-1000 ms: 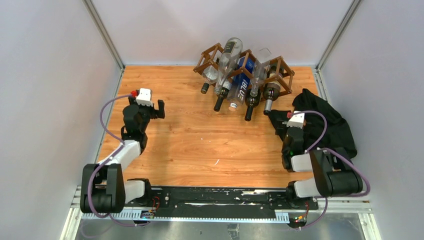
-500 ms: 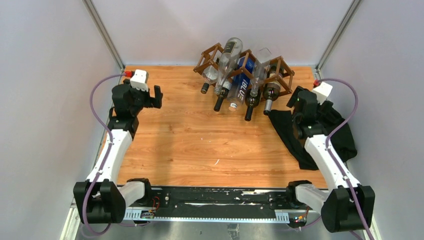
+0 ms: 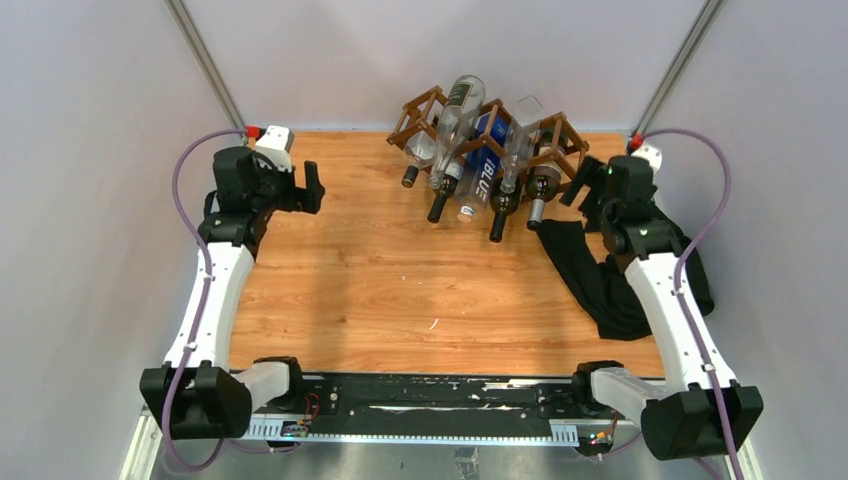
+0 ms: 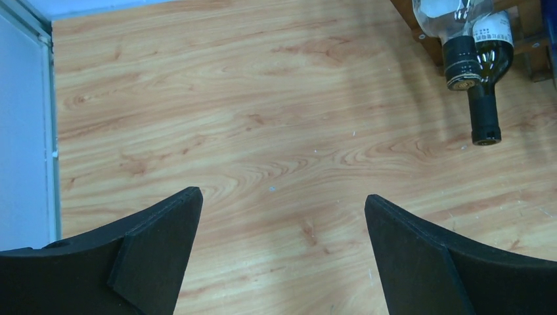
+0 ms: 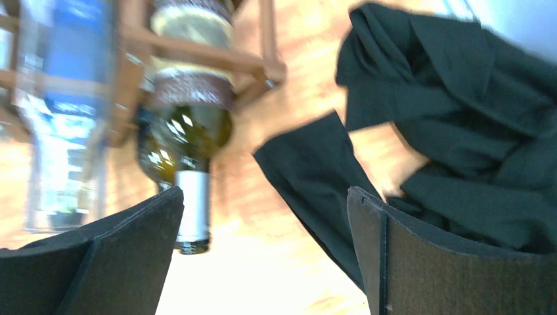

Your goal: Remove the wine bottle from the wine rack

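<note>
The dark brown wooden wine rack (image 3: 418,110) stands at the back middle of the table, holding several bottles with necks pointing toward me. Its rightmost bottle is green glass with a silver-capped neck (image 3: 538,203), also in the right wrist view (image 5: 192,128). My right gripper (image 3: 576,187) is open and empty, just right of the rack's right end, near that bottle. My left gripper (image 3: 314,187) is open and empty over bare wood, well left of the rack. Two dark bottle necks (image 4: 485,111) show at the upper right of the left wrist view.
A crumpled black cloth (image 3: 610,280) lies on the table's right side under the right arm; it also shows in the right wrist view (image 5: 453,118). Grey walls close in the table on the left, right and back.
Both arms have extended away from me. The right gripper moved from over the cloth up to the rack's right end. The left gripper moved higher above the table.
</note>
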You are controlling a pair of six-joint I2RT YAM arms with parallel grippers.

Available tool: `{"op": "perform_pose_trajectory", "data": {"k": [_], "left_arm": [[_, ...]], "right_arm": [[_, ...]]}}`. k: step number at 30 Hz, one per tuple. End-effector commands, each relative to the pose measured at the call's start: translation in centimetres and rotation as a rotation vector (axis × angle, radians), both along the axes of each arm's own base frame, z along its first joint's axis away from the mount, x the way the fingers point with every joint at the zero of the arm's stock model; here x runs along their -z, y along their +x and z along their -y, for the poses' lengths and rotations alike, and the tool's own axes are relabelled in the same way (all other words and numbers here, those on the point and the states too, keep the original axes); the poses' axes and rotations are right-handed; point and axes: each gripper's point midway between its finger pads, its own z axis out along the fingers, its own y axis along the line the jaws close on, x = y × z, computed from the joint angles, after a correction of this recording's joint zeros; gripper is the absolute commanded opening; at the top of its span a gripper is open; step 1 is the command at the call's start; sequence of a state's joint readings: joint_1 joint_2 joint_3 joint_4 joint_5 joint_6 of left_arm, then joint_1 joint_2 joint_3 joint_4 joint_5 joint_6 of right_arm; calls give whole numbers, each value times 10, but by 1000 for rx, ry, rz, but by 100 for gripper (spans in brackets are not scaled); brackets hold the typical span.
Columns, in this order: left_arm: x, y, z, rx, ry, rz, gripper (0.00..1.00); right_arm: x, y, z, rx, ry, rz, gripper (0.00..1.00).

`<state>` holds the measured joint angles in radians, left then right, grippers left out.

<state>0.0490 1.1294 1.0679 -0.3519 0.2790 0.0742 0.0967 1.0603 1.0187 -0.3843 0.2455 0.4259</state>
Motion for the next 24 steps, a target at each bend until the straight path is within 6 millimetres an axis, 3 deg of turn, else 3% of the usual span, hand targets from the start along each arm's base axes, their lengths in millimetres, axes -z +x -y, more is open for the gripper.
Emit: {"op": "perform_pose_trajectory", "data": {"k": [1,6,11,19,24], "left_arm": [[-6,-6,2,5,-24,-74,100],[-2,-4,0,-9,-28,-143,100],[10,-1,-3,-20,-17,-200,100],[18,-11,6,61,-5,-229,100],[30,-15,11,105,1,-250,100]], "right_arm": [[-46,-1,-18,-75,44,-21,97],[-70,1,-47,-91,30,-71,97],[-94,12,-102,-161,-24,-51,99],[-80,37,-209,-359,-2,-115,98],[-64,48,-258,-425,7,-150,95]]}}
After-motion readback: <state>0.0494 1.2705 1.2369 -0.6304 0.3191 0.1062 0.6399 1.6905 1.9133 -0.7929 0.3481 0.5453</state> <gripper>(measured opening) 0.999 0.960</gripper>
